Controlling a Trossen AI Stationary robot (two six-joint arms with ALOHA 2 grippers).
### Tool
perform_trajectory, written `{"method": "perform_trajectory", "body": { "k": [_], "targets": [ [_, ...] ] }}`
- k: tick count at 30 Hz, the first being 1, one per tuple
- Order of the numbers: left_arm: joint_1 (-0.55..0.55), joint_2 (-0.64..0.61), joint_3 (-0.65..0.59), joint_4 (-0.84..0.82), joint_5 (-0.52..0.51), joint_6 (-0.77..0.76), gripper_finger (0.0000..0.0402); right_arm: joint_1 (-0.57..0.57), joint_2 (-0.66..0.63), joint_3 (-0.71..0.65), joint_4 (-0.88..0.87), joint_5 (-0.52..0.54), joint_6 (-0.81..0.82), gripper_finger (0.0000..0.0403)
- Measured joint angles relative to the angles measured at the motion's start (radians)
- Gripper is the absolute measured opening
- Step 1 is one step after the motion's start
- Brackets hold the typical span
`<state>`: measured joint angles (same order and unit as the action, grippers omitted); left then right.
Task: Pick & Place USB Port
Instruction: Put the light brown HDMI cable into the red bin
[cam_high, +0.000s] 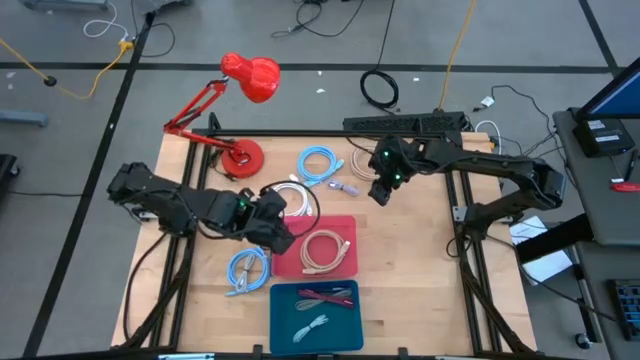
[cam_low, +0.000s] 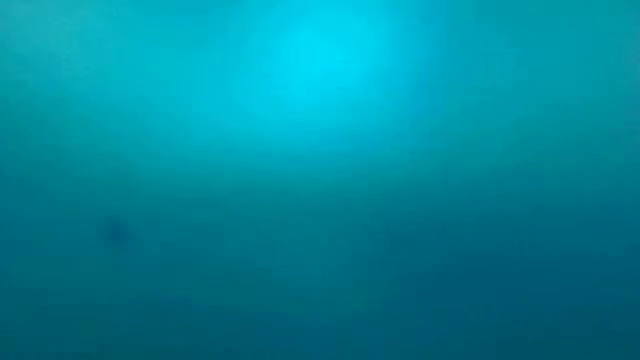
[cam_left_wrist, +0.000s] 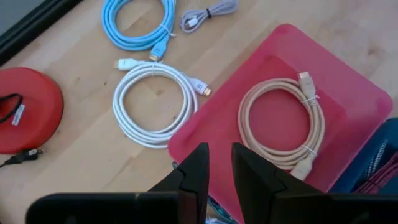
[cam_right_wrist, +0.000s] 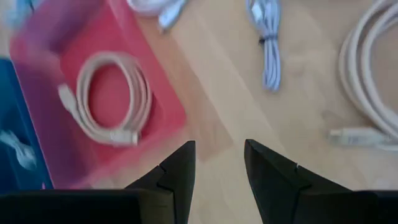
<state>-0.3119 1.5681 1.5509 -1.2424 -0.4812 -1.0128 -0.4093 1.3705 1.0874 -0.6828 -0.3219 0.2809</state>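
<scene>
Several coiled cables lie on the wooden table: a light-blue one (cam_left_wrist: 140, 28), a white one (cam_left_wrist: 155, 102), a small grey bundled one (cam_left_wrist: 208, 14) and another blue one (cam_high: 248, 268). A beige cable (cam_left_wrist: 283, 124) lies coiled in the red tray (cam_left_wrist: 280, 56). My left gripper (cam_left_wrist: 217, 168) hovers over the red tray's left edge, fingers slightly apart with nothing between them. My right gripper (cam_right_wrist: 219, 162) hovers open over bare wood right of the grey cable (cam_right_wrist: 267, 37), also with nothing in it. The low view shows only a teal blur.
A blue tray (cam_high: 315, 315) with a few cables stands at the near edge, touching the red tray. A red desk lamp (cam_high: 240, 155) has its base at the far left. A pale coil (cam_right_wrist: 373, 74) lies near my right gripper. A black power strip (cam_high: 405, 123) runs along the far edge.
</scene>
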Motion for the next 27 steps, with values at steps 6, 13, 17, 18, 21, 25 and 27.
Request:
{"method": "perform_trajectory", "body": {
  "k": [6, 13, 17, 18, 21, 25, 27],
  "targets": [
    [0.009, 0.000, 0.000, 0.000, -0.009, 0.031, 0.0072, 0.016, -0.001, -0.025, 0.162, 0.029, 0.072, 0.0130],
    [-0.006, 0.000, 0.000, 0.003, -0.010, 0.025, 0.0072, -0.014, 0.017, -0.092, 0.271, 0.150, 0.138, 0.0135],
    [-0.027, 0.000, 0.000, -0.001, -0.010, 0.006, 0.0072, -0.044, 0.024, -0.092, 0.199, 0.249, 0.058, 0.0151],
    [-0.032, 0.000, 0.000, -0.003, -0.010, 0.000, 0.0072, -0.054, 0.024, -0.092, 0.180, 0.266, 0.041, 0.0157],
    [-0.040, 0.000, 0.000, -0.007, -0.010, -0.014, 0.0072, -0.083, 0.024, -0.092, 0.091, 0.326, -0.014, 0.0174],
    [-0.044, 0.000, 0.000, -0.012, -0.010, -0.022, 0.0072, -0.109, 0.033, -0.093, 0.050, 0.356, -0.116, 0.0195],
    [-0.044, 0.000, 0.000, -0.011, -0.010, -0.022, 0.0072, -0.111, 0.038, -0.093, 0.049, 0.353, -0.181, 0.0202]
  ]
}}
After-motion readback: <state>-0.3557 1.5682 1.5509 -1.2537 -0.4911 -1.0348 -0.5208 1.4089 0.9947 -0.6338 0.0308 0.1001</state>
